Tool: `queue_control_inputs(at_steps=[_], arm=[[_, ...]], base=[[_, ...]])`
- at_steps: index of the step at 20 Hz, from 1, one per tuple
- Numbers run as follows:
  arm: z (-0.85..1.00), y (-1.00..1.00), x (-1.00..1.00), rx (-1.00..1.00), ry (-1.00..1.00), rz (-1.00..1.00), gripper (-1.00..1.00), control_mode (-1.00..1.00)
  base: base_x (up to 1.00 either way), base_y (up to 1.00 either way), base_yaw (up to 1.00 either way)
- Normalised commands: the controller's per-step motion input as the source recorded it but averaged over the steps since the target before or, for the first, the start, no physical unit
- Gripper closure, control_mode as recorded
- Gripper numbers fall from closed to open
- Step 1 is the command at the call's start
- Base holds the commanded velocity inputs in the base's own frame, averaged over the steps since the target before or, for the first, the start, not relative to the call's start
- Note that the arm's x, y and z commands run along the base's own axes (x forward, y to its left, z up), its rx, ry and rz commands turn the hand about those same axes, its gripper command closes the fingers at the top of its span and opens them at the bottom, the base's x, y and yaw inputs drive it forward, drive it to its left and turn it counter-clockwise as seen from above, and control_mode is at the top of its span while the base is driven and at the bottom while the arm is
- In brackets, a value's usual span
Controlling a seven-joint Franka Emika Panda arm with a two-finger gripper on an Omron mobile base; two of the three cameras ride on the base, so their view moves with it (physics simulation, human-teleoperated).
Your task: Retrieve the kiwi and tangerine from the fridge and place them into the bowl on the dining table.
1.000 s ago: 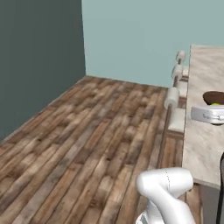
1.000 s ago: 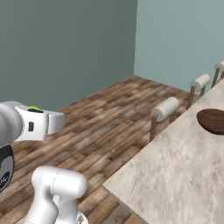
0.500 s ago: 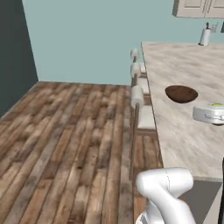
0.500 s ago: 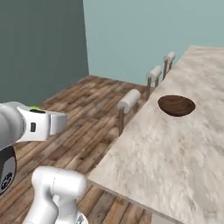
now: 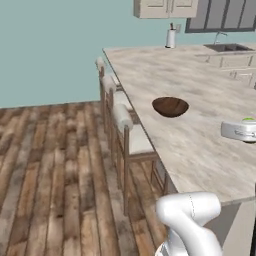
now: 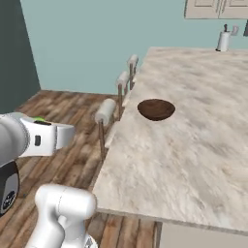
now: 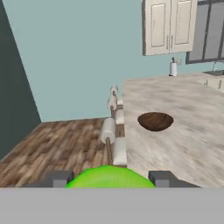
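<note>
Kiwi [image 7: 109, 176] clamped between the two fingers [image 7: 57, 178], bowl [image 7: 155, 121] ahead on the dining table [image 7: 197, 144], well apart

1. Your left base view sits behind the arm, looking forward and down along the dining table [image 5: 200, 145]'s long left edge, with the chairs [image 5: 125, 135] on the plank floor beside it.
2. Your right base view looks from the other side, over the table's near corner [image 6: 104, 206].
3. Your hand view rides higher than the tabletop and looks along the gripper, facing the far wall cabinets [image 7: 168, 26].
4. All three share the bowl [image 5: 170, 106] near the table's left edge.
</note>
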Motion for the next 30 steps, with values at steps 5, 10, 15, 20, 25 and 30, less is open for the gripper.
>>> queue_control_inputs(at_steps=[5,10,15,20,25,30], arm=[[0.0,0.0,0.0,0.0,0.0,0.0,1.0,1.0],[0.0,0.0,0.0,0.0,0.0,0.0,1.0,1.0],[0.0,0.0,0.0,0.0,0.0,0.0,1.0,1.0],[0.0,0.0,0.0,0.0,0.0,0.0,1.0,1.0],[0.0,0.0,0.0,0.0,0.0,0.0,1.0,1.0],[0.0,0.0,0.0,0.0,0.0,0.0,1.0,1.0]], base=[[0.38,0.47,-0.55],[0.32,0.44,-0.55],[0.23,0.44,-0.54],[0.18,0.47,-0.54],[0.15,0.56,-0.54],[0.15,0.65,-0.55]])
